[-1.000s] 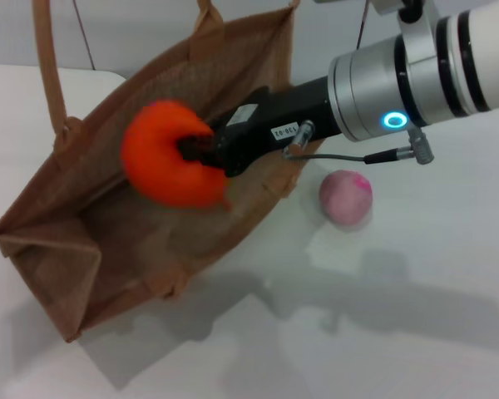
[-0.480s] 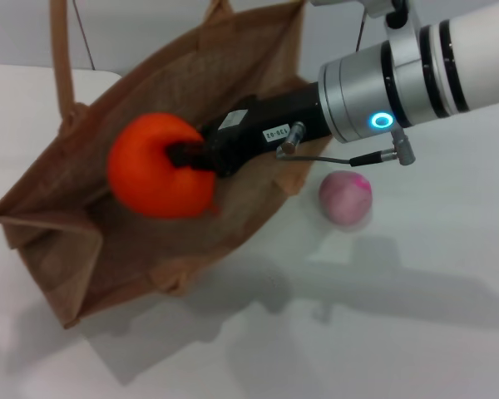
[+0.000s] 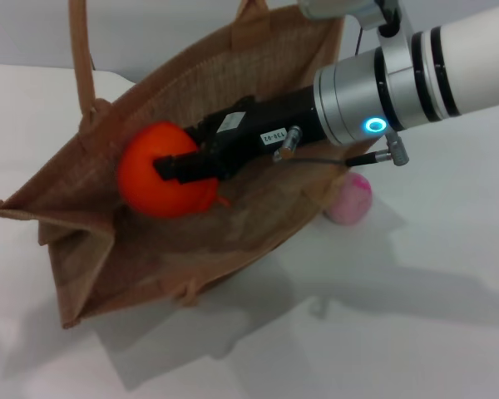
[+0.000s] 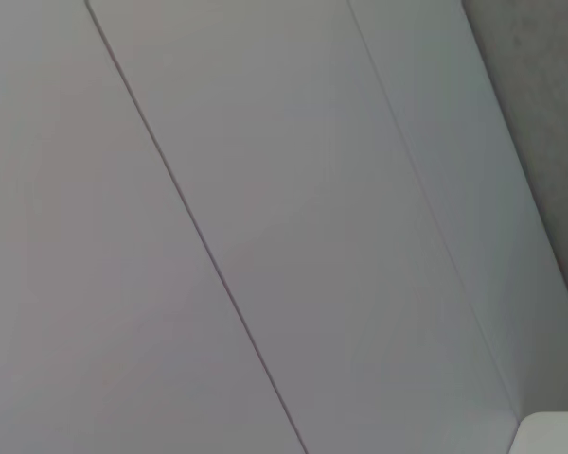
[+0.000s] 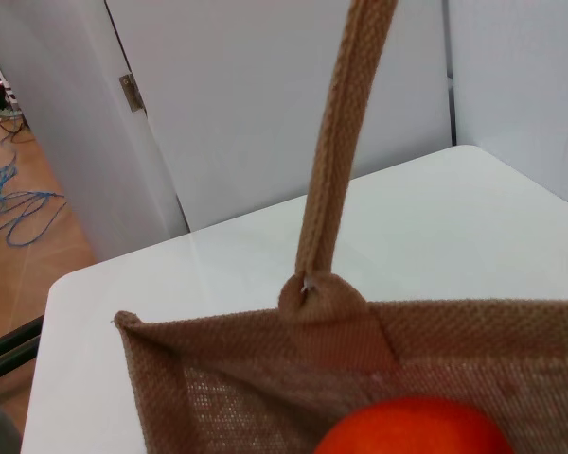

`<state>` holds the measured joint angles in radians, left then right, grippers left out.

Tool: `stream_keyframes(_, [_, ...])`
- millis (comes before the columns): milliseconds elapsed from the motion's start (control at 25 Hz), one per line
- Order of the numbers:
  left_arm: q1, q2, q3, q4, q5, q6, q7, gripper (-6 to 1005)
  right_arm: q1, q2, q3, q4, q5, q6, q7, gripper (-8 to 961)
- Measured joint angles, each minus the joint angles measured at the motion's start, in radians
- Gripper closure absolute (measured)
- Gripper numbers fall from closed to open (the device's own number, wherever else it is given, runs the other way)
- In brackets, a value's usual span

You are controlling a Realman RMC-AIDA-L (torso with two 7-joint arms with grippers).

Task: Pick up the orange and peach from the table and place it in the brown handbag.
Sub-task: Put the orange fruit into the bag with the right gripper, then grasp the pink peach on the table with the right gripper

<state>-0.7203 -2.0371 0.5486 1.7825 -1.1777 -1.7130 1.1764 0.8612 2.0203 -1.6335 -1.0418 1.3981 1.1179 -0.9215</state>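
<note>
Right gripper (image 3: 176,166), black, opening to release the orange (image 3: 154,187), reaching in over the open mouth of the brown handbag (image 3: 150,258). Orange above the bag's woven inner wall, inside the rim, glossy top also visible in the right wrist view (image 5: 417,430) just below the near handle (image 5: 346,142). Silver and white forearm with a glowing blue ring (image 3: 372,125) crossing the bag's right edge. Peach (image 3: 351,199) resting on the table (image 3: 382,316), just beside the bag's outer corner, partly hidden by it. Left gripper out of sight; left wrist view only pale wall panels (image 4: 265,236).
</note>
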Motion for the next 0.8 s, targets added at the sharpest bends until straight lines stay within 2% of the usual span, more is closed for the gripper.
stream_keyframes(80, [0.002,0.000,0.000,0.000,0.001,0.001,0.000,906,0.000,0.000,0.001,0.000,0.001,0.002,0.002,619])
stream_keyframes(360, [0.049,0.001,-0.012,0.003,0.009,0.032,0.000,905,-0.006,-0.004,0.020,0.002,0.002,0.051,0.007,352])
stream_keyframes(520, [0.104,0.002,-0.013,0.023,0.010,0.072,0.000,905,-0.022,-0.006,0.101,-0.003,-0.006,0.143,0.009,233])
stream_keyframes(800, [0.181,0.004,-0.013,0.026,0.014,0.117,0.001,904,-0.096,-0.013,0.284,-0.056,-0.117,0.254,0.035,233])
